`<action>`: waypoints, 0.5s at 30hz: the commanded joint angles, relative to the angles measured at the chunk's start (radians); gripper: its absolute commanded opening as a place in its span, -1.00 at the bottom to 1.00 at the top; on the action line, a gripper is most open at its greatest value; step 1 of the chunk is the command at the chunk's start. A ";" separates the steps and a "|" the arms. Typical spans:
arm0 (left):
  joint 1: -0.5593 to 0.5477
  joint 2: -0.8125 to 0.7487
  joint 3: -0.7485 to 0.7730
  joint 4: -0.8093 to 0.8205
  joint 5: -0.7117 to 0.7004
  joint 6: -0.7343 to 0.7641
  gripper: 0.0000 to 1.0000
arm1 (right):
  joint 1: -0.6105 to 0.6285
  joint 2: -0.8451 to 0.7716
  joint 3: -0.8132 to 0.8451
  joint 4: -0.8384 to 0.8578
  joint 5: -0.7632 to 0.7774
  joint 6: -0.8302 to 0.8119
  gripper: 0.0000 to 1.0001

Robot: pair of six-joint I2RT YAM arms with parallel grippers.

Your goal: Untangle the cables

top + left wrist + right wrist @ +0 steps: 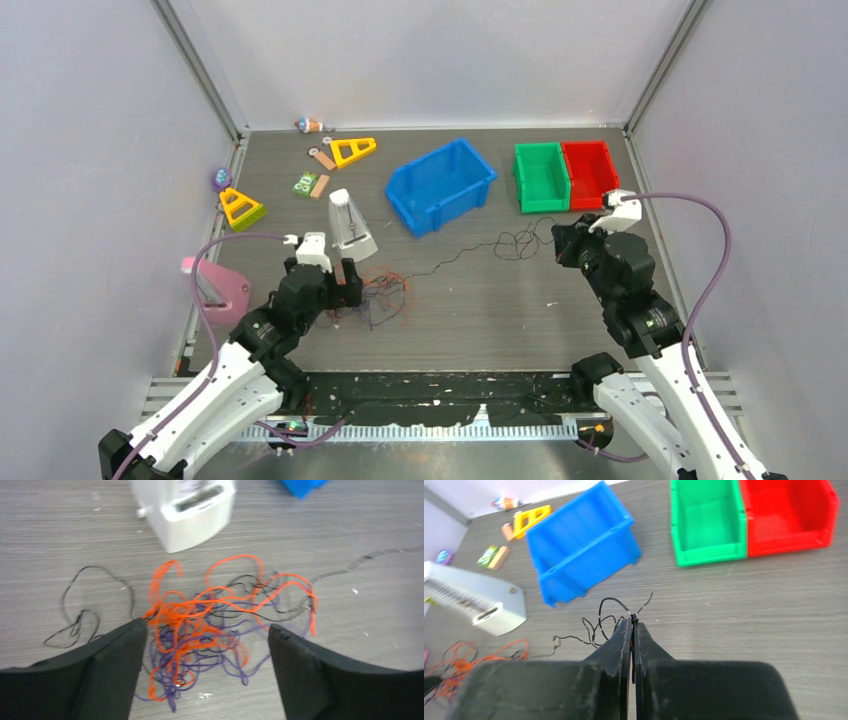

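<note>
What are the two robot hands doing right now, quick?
Left gripper: open over the tangled cables, holding nothing.
Right gripper: shut, pinching the black cable.

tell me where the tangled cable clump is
Top view: the clump lies left of centre, beside the open left claw and in front of the white metronome; a black strand runs from it to the right claw.
</note>
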 commanded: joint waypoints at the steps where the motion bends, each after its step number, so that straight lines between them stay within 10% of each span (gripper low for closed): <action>1: -0.010 0.006 0.036 0.205 0.254 0.111 0.97 | -0.003 0.026 0.097 -0.027 -0.211 -0.059 -0.90; 15: -0.166 0.483 0.249 0.592 0.578 0.385 0.99 | -0.003 0.100 0.221 -0.065 -0.416 -0.052 -0.89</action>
